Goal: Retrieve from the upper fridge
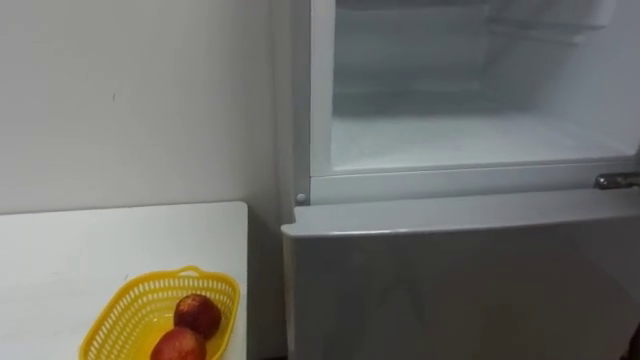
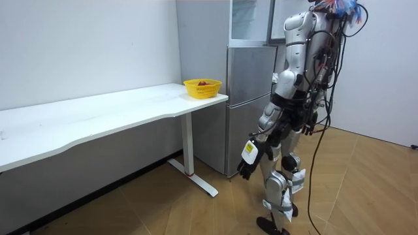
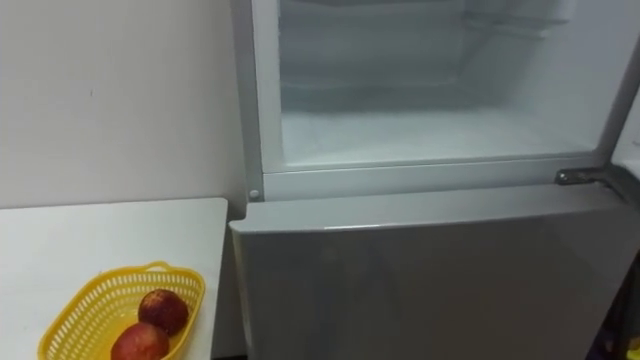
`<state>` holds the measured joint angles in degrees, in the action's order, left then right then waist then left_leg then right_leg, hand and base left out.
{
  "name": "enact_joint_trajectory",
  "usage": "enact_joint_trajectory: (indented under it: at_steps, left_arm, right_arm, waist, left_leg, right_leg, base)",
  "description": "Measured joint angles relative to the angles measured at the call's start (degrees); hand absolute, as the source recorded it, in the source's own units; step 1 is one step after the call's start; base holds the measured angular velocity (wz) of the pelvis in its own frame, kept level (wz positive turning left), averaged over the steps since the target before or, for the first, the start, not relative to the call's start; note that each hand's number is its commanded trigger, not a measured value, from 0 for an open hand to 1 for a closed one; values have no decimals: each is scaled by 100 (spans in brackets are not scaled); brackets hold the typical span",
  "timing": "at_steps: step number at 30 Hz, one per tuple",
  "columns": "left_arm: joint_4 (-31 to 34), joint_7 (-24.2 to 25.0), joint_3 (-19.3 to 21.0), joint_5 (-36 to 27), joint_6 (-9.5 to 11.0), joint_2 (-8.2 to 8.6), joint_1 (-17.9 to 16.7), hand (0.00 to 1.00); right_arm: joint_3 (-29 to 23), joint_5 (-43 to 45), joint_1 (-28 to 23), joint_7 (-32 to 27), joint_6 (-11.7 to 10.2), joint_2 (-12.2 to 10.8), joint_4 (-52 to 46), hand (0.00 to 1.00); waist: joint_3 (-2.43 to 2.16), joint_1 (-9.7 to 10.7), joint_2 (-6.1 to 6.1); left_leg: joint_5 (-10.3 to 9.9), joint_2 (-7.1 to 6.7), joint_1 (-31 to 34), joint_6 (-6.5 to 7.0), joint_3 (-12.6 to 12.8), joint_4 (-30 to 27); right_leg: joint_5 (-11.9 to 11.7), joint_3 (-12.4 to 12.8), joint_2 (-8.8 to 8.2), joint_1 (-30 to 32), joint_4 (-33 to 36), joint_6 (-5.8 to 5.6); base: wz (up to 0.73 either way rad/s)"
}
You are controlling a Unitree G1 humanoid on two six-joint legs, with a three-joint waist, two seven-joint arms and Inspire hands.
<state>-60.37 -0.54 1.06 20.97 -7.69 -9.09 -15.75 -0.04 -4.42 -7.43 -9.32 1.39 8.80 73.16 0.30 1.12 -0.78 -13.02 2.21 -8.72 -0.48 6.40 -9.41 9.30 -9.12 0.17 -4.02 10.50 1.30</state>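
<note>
Upper fridge (image 1: pixel 470 130) stands open, apples (image 1: pixel 197 315) in basket (image 1: pixel 125 305)

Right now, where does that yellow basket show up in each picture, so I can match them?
Left eye view: the yellow basket sits at the bottom left, on the white table.
Right eye view: it is in the bottom left corner, on the same table.
Room view: it is just above the centre, on the table's end.
Shared landmark: the fridge, which stands beside that table end, to the basket's right.
</note>
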Motion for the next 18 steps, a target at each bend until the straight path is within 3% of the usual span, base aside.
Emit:
enact_joint_trajectory:
  at_steps: [7,12,18]
  left_arm:
    - [-172,123,-5,-2,-166,156,43,0]
    - [-228,131,-9,-6,-258,165,60,0]
    - [-150,288,244,-2,-386,183,105,0]
  right_arm:
    - [-4,-550,-37,313,-8,-85,-28,0]
    - [-13,-1150,-108,276,-5,-102,-5,0]
    - [-492,-1661,-271,372,130,-119,65,0]
  waist:
    - [1,6,46]
    - [-6,22,70]
    - [-14,60,129]
  left_leg:
    - [-3,22,18,0,-48,34]
    - [-4,15,44,0,-51,66]
    - [-4,1,38,0,-30,66]
  right_leg:
    - [-13,-58,4,-1,-82,9]
    - [-13,-65,13,-7,-73,8]
    - [6,-40,7,-4,-82,-7]
  base:
    - [4]
    - [0]
    - [-1]
